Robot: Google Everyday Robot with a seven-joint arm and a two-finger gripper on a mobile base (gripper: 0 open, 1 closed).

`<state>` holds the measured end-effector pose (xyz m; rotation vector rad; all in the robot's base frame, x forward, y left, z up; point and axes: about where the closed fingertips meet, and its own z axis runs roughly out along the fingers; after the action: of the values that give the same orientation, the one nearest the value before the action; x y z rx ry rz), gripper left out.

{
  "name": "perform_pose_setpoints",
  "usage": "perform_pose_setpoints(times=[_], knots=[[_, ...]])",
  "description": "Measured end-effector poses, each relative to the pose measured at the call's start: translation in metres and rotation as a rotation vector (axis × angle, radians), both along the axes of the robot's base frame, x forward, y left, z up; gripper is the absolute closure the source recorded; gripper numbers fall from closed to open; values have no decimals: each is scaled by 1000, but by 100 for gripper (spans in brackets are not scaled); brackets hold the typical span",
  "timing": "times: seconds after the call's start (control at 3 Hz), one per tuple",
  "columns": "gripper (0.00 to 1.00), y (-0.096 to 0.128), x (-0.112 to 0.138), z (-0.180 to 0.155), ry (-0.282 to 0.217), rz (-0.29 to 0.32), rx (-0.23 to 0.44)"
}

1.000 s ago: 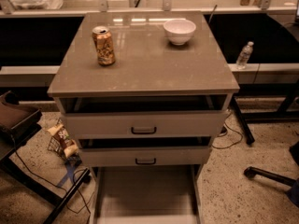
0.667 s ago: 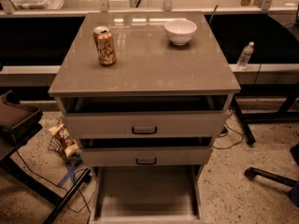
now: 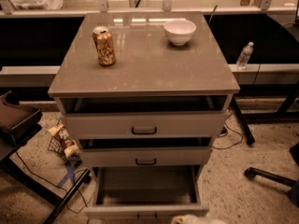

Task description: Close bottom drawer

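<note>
The bottom drawer [image 3: 145, 212] is the lowest of three pale grey-beige drawers and stands pulled far out. Its empty inside [image 3: 147, 185] is open to view and its low front panel lies near the bottom edge of the camera view. The middle drawer [image 3: 145, 157] and the top drawer [image 3: 144, 124] stand out a little, each with a small black handle. A pale part of my gripper [image 3: 189, 220] shows at the very bottom edge, just in front of the bottom drawer's front panel, right of its middle. Most of the gripper is out of view.
On the cabinet top [image 3: 149, 73] stand an orange can [image 3: 104, 46] and a white bowl [image 3: 180, 31]. A snack bag [image 3: 63, 140] and cables lie on the floor at the left. A chair base [image 3: 271, 176] is at the right and a water bottle [image 3: 244, 55] behind it.
The bottom drawer's front panel and a pale part of my gripper now show at the bottom edge. The can, bowl and upper drawers have not moved.
</note>
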<state>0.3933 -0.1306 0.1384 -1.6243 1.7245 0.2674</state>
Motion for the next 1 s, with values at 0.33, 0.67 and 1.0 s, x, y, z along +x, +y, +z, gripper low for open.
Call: perform_pose_setpoints(times=[0.33, 0.67, 1.0], knots=[[100, 15, 48, -2, -15, 16, 11], [100, 44, 107, 1, -41, 63, 24], [100, 44, 108, 1, -42, 61, 23]])
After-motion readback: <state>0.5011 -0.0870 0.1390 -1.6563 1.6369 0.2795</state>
